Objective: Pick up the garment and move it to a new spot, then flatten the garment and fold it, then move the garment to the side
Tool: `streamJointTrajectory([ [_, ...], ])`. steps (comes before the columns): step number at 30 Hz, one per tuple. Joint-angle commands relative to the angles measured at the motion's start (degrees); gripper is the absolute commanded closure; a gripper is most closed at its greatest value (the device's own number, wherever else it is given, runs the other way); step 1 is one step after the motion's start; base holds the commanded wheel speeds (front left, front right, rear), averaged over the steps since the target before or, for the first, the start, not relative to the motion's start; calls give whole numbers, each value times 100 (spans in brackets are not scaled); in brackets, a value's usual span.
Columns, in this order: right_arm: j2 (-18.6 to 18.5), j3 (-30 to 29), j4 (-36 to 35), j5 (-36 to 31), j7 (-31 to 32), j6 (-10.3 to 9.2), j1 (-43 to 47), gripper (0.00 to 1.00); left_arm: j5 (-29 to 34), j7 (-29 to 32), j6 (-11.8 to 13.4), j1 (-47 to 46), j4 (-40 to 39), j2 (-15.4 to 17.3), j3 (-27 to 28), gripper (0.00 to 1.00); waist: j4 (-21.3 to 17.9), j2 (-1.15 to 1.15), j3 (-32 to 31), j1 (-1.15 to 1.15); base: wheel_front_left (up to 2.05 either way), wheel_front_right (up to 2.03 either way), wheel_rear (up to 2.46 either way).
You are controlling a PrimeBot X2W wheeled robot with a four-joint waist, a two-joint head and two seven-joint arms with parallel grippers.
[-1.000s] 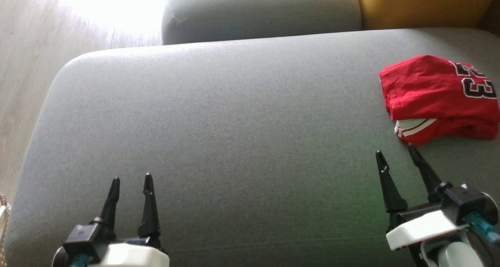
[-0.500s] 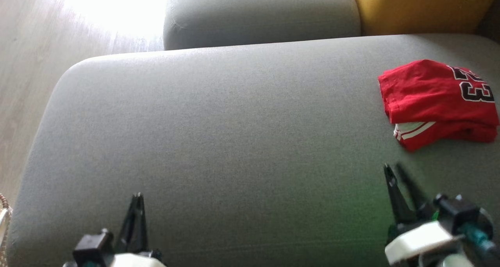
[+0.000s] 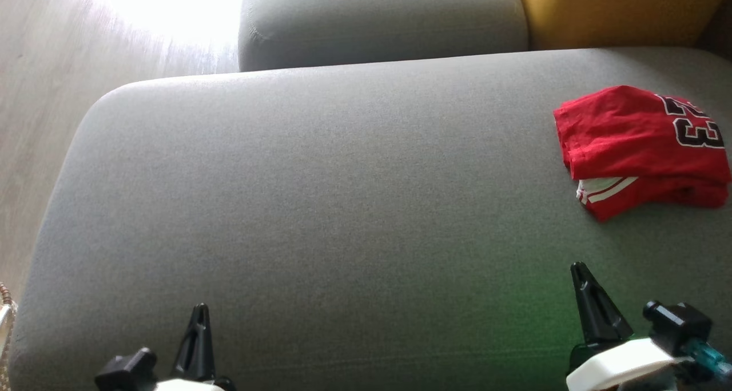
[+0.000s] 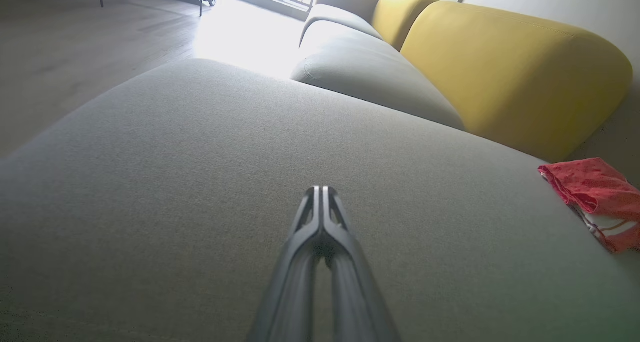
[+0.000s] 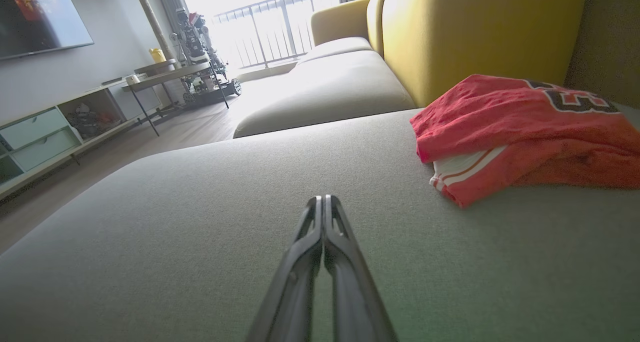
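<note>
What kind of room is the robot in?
Most likely a home living room: a grey sofa with yellow back cushions, a television on the wall above a low cabinet, and a folded red jersey lying on the seat.

Here's the left gripper (image 3: 199, 311): long black fingers (image 3: 196, 348) tapering to a sharp point, a chunky black block (image 3: 126, 365) beside their root and a sliver of white casing (image 3: 189, 384) beneath. Over to the right gripper (image 3: 580, 271), and it has the same pointed black fingers, rising from a smooth white shell (image 3: 623, 356), with a black knob (image 3: 677, 319) and a teal fitting (image 3: 706, 354) alongside. In the wrist views the fingers look dark grey, ribbed, with narrow slots near the tips.
</note>
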Motion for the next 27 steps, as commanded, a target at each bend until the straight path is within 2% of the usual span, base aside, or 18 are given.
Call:
streamJointTrajectory([
  [1,-26,-21,-163,199,50,0,-320,100,-172,32,-46,-309,-133,50,80,100,0,0,4,0,0,0,0],
  [27,-35,-77,-50,1955,457,-1,-530,100,-1832,365,-279,-685,86,118,284,100,-10,0,61,0,0,0,0],
])
